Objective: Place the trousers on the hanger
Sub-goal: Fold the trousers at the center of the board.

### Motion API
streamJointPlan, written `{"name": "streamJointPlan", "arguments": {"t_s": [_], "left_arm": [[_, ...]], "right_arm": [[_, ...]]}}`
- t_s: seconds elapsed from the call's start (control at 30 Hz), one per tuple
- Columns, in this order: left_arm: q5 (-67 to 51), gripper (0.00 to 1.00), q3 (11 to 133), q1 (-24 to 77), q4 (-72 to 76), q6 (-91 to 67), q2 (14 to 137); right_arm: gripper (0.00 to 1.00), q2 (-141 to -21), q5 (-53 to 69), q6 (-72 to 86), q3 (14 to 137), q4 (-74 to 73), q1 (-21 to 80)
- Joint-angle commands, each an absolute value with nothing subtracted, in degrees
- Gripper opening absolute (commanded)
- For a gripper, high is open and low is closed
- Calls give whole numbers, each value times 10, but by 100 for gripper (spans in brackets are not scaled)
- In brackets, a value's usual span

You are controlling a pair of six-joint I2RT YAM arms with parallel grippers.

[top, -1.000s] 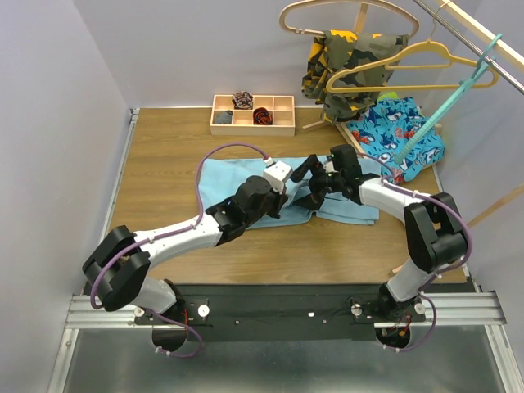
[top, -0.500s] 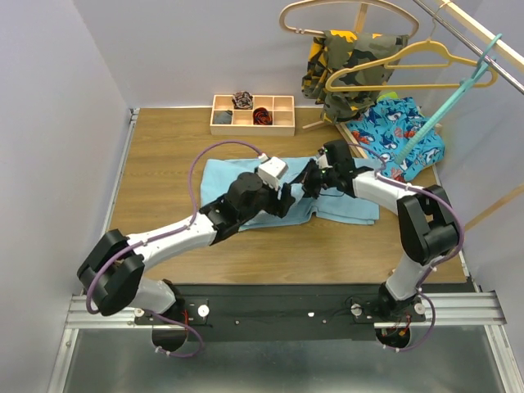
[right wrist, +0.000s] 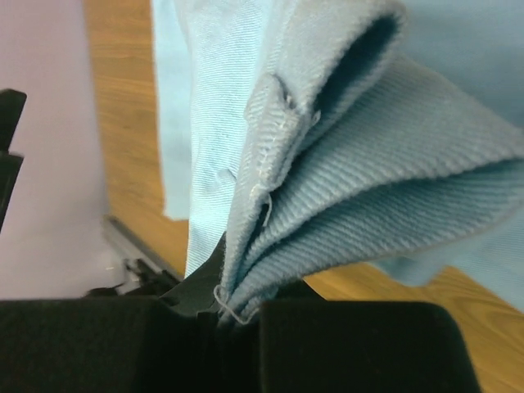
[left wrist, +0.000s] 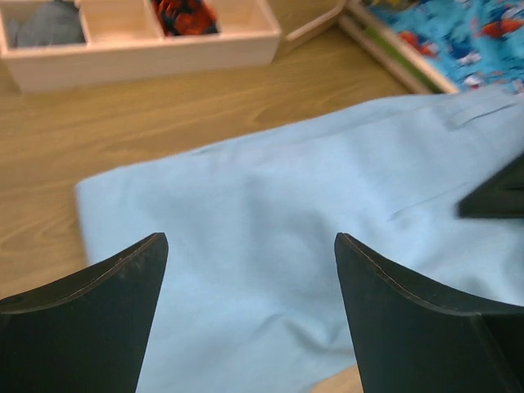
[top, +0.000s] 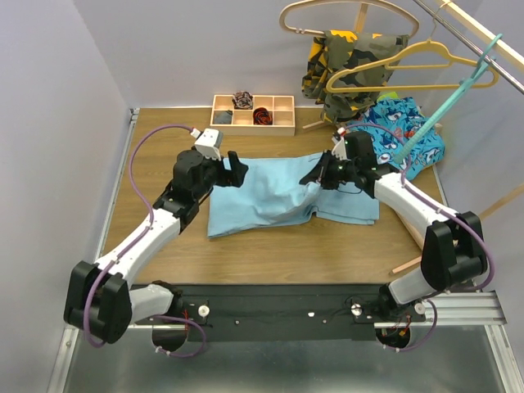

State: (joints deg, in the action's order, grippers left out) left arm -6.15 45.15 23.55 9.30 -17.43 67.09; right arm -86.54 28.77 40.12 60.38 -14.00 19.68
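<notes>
Tabletop (top: pixel 164 139) lies under the trousers (top: pixel 262 192): my right gripper (top: pixel 326 176) pinches their fold, left gripper (top: pixel 233 170) gapes wide, hanger (top: pixel 446 100) beyond hangs bare.

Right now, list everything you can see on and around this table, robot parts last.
trousers: one, light blue, spread mid-table
hanger: one, teal, slanting down at right
yellow hanger: one, yellow, hanging back right
wooden hanger: one, pale wood, top back
camouflage garment: one, green-brown, hanging back right
shark-print cloth: one, blue, back right corner
tray: one, pale wood, table's back edge
rolled cloths: three, dark, red-black, grey, in tray compartments
table: one, brown wood, beneath trousers and tray
left tool: one, black, open over trousers' left end
right tool: one, black, shut on trousers' edge
</notes>
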Motion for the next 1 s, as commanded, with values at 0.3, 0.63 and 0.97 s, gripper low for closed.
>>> {"name": "streamJointPlan", "arguments": {"t_s": [0.3, 0.63, 0.97], "left_arm": [[-120, 90, 438, 141, 40, -197, 813], [-168, 88, 418, 124, 84, -227, 889], [-289, 61, 381, 122, 211, -298, 961]], "right_arm": [[1, -863, 151, 228, 704, -252, 149], [1, -861, 117, 211, 696, -264, 139], [1, -852, 109, 211, 676, -267, 136]]}}
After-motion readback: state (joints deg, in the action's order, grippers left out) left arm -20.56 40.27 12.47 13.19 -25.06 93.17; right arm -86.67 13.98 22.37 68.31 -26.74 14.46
